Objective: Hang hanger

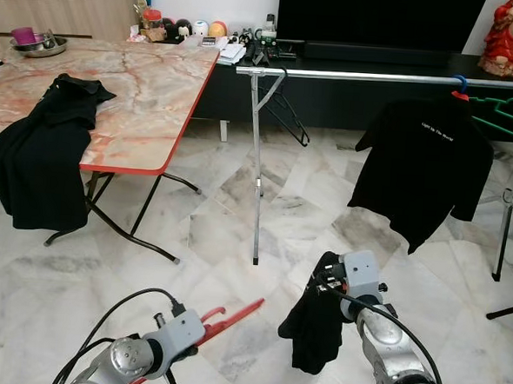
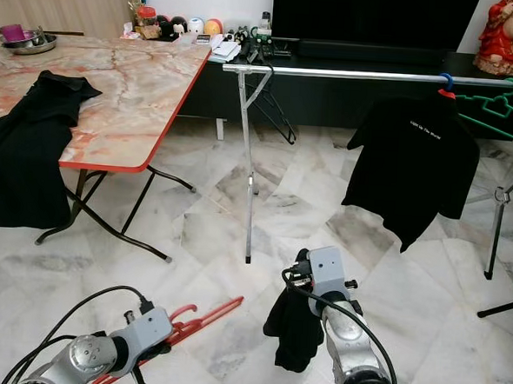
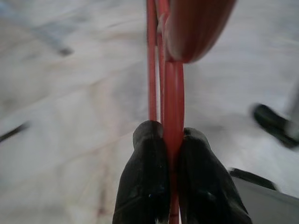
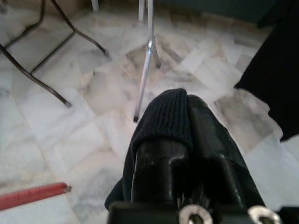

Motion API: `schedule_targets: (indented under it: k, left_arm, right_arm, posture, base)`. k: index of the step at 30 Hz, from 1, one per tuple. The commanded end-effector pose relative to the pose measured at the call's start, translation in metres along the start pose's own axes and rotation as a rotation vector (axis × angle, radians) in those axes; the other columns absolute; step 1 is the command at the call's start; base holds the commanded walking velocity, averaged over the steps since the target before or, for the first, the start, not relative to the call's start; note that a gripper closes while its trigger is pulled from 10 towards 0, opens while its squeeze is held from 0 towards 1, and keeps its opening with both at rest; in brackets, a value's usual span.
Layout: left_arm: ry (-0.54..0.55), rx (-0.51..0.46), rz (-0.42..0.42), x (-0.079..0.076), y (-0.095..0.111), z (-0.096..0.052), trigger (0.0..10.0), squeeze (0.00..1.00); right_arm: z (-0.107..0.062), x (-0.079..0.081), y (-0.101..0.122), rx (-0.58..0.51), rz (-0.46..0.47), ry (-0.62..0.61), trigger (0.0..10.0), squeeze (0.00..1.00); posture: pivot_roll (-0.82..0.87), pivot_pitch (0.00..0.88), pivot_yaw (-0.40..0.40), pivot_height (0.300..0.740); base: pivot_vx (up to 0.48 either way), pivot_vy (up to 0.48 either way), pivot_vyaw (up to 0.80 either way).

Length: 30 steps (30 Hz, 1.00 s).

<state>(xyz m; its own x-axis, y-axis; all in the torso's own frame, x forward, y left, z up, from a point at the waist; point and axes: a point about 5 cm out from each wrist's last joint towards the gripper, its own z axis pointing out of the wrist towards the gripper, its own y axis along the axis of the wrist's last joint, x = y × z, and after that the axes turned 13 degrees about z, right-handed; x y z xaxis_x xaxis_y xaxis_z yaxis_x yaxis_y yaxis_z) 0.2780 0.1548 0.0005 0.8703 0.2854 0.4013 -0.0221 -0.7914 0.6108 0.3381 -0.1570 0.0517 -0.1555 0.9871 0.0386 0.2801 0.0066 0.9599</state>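
Red hanger (image 1: 227, 321) sits low at the near left over the marble floor (image 1: 220, 216), pinched between the closed fingers (image 3: 145, 186) of the left gripper (image 3: 170, 140). The right gripper (image 4: 187, 121), near and to the right, is clamped on a dark garment (image 1: 313, 330) that droops from it. Farther off, a metal rail (image 1: 368, 76) carries a black T-shirt (image 1: 423, 167) and a green hanger (image 1: 506, 107). Another black garment (image 1: 42, 144) drapes over the far-left table (image 1: 141, 89).

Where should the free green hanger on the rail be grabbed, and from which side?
Grip the green hanger by its sloping shoulder bar just below the hook, coming from the front. It hangs bare on the rail, beside the hung black T-shirt.
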Motion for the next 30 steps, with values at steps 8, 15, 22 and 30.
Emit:
schedule_targets:
  k: [8,15,22,30]
  left_arm:
    - [-0.250,-0.143,-0.039,-0.003,0.026,-0.003,10.0,0.00]
    - [-0.166,-0.272,-0.227,0.007,0.045,0.004,10.0,0.00]
    - [-0.139,-0.305,-0.267,0.009,0.054,0.003,10.0,0.00]
    - [-0.042,-0.233,-0.252,0.016,0.050,0.005,10.0,0.00]
  right_arm:
    - [0.005,0.001,0.003,0.043,0.032,-0.052,10.0,0.00]
    - [0.004,0.002,-0.004,0.058,0.129,-0.083,10.0,0.00]
    - [0.003,0.005,-0.010,0.082,0.165,-0.095,10.0,0.00]
    - [0.002,0.002,-0.009,0.083,0.171,-0.104,10.0,0.00]
  posture:
    - [0.13,0.033,-0.013,0.740]
    - [0.14,0.038,-0.013,0.740]
    - [0.14,0.045,-0.012,0.740]
    - [0.14,0.050,-0.014,0.740]
  base:
    - [0.000,0.000,0.00]
    - [0.000,0.000,0.00]
    - [0.000,0.000,0.00]
    - [0.000,0.000,0.00]
